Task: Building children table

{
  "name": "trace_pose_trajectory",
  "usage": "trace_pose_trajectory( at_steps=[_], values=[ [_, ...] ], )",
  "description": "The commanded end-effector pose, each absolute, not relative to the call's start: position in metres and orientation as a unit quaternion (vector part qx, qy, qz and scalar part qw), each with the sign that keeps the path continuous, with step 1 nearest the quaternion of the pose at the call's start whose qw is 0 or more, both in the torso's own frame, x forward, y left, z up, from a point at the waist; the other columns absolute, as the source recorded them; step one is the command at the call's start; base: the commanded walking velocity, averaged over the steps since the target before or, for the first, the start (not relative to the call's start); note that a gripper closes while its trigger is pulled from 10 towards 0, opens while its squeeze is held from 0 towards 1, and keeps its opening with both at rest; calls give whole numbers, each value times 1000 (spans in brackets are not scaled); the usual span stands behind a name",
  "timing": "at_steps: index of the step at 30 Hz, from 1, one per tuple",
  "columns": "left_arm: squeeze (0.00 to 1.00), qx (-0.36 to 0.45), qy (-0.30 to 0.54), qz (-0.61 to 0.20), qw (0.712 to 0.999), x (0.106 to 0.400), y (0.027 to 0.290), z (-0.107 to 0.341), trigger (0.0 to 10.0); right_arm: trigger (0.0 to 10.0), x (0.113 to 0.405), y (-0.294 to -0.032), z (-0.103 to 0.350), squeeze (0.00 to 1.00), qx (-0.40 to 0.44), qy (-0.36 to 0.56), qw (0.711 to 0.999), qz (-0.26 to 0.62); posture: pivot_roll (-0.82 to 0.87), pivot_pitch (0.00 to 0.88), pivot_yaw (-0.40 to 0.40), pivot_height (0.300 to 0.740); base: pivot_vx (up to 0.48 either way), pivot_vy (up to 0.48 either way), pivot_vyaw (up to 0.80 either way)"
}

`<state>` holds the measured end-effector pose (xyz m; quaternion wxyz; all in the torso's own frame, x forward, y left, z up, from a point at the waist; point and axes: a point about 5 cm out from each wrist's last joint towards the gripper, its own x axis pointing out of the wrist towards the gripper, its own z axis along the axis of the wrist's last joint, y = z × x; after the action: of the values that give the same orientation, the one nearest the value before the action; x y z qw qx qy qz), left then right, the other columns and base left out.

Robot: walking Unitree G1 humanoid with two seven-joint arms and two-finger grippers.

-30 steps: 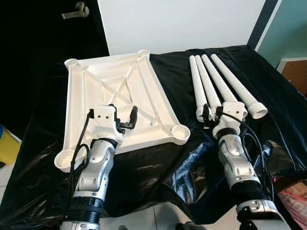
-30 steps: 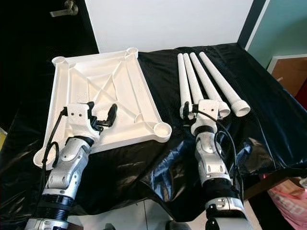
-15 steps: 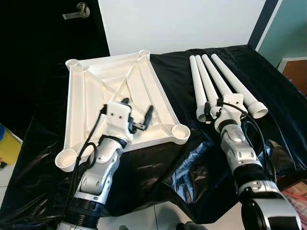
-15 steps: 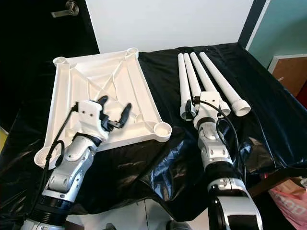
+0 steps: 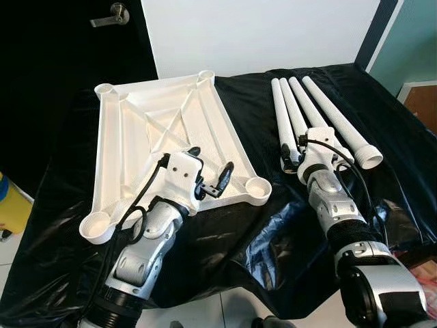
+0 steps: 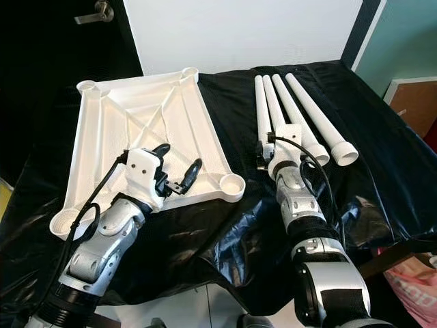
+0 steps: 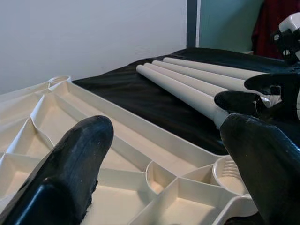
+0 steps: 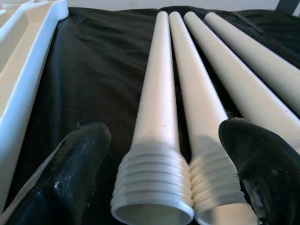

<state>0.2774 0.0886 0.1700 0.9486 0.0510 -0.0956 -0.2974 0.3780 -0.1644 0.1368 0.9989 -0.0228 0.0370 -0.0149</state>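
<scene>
The white table top [image 5: 136, 130] lies upside down, ribs up, on the left of the black-covered table. My left gripper [image 5: 210, 162] hovers open over its near right part, close to the round corner socket [image 5: 257, 186]; in the left wrist view the socket [image 7: 229, 171] lies just past one of the fingers [image 7: 70, 164]. Several white legs [image 5: 321, 113] lie side by side on the right. My right gripper [image 8: 166, 136] stands open at the threaded ends [image 8: 154, 187] of the two leftmost legs, its fingers straddling them without closing.
A black plastic sheet [image 5: 225, 239] covers the table and hangs over its near edge. A dark door with a handle [image 5: 109, 17] stands at the far left, beside a white wall. A yellow object [image 5: 8, 208] sits on the floor at the left.
My left gripper has moved right across the table top toward the near right corner socket. My right gripper has moved forward up to the leg ends.
</scene>
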Motion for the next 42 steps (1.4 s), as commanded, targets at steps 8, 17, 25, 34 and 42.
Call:
trace_pose_trajectory(
  at_steps=[8, 17, 25, 34, 42],
  values=[
    [0, 72, -82, -429, 896, 265, 76, 168, 10000, 10000, 383, -157, 128, 0, 18, 81, 997, -3, 15, 37, 10, 740, 0, 0, 0],
    [0, 76, -78, -426, 898, 262, 75, 168, 10000, 10000, 385, -152, 121, 0, 51, 113, 992, 5, 29, 43, 6, 740, 0, 0, 0],
    [0, 75, -70, -426, 899, 254, 75, 167, 10000, 10000, 387, -147, 120, 0, 51, 126, 991, 13, 51, 85, 0, 740, 0, 0, 0],
    [0, 75, -58, -421, 902, 246, 76, 166, 10000, 10000, 388, -145, 119, 0, 43, 134, 990, 20, 68, 129, 1, 740, 0, 0, 0],
    [0, 80, -55, -413, 906, 246, 79, 166, 10000, 10000, 391, -143, 125, 0, 25, 128, 991, 28, 77, 138, 2, 740, 0, 0, 0]
  ],
)
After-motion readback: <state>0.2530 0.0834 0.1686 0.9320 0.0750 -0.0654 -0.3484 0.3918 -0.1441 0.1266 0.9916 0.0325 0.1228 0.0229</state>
